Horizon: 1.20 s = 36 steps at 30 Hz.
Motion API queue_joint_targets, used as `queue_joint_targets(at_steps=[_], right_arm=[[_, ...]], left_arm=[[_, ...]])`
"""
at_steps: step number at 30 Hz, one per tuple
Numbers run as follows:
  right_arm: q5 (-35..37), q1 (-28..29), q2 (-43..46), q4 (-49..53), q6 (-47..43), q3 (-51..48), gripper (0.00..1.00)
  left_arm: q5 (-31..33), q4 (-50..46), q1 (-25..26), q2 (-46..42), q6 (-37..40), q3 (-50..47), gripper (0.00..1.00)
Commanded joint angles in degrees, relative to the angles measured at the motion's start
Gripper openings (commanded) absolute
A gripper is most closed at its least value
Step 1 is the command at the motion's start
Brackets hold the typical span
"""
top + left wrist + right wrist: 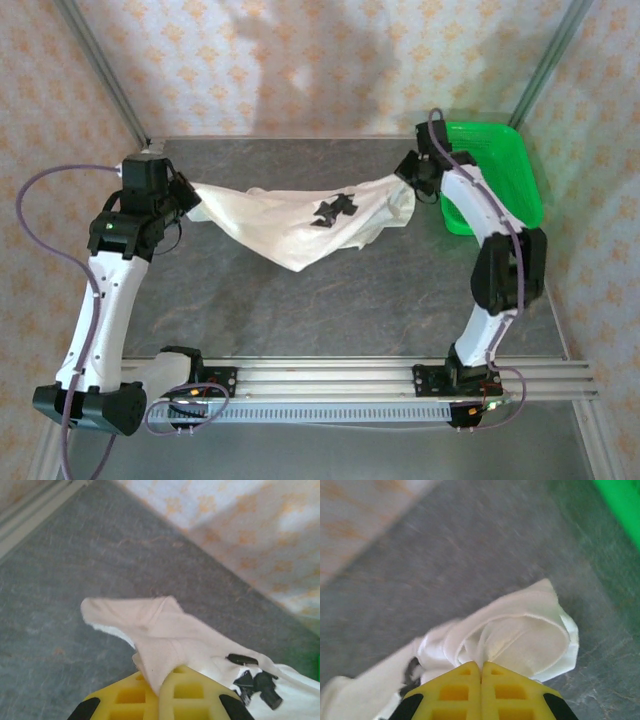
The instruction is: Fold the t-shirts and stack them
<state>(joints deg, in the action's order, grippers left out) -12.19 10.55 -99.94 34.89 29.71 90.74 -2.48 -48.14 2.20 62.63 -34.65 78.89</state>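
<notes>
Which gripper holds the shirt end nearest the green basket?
The right gripper, pinching the white cloth t-shirt beside the green plastic basket; left gripper holds the far end.

Enclosure walls and work surface

We note pale wallpaper (300, 60) with an orange motif on all walls, a mottled grey tabletop (300, 310), metal corner posts (100, 65) far left and right, and soft shadows.
</notes>
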Motion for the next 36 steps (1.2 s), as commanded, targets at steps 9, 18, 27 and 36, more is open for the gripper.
queue_joint_targets(at_steps=[9,18,27,36], right_arm=[[-0.39,-1.68,14.52,10.49,-2.84,6.0,0.0],[-3.01,-3.89,20.38,18.26,-2.39,11.39,0.0],[-6.26,-5.19,18.75,26.86,-3.08,20.88,0.0],[-5.2,-5.14,5.86,31.82,-6.3,22.05,0.0]], left_arm=[[3.02,3.38,-0.55,-4.45,6.79,8.73,0.0],[-1.6,6.96,-0.56,-8.26,7.29,8.88,0.0],[-3.12,8.43,-0.53,-10.05,7.38,8.12,0.0],[-2.46,10.87,-0.53,-8.78,4.38,-5.22,0.0]])
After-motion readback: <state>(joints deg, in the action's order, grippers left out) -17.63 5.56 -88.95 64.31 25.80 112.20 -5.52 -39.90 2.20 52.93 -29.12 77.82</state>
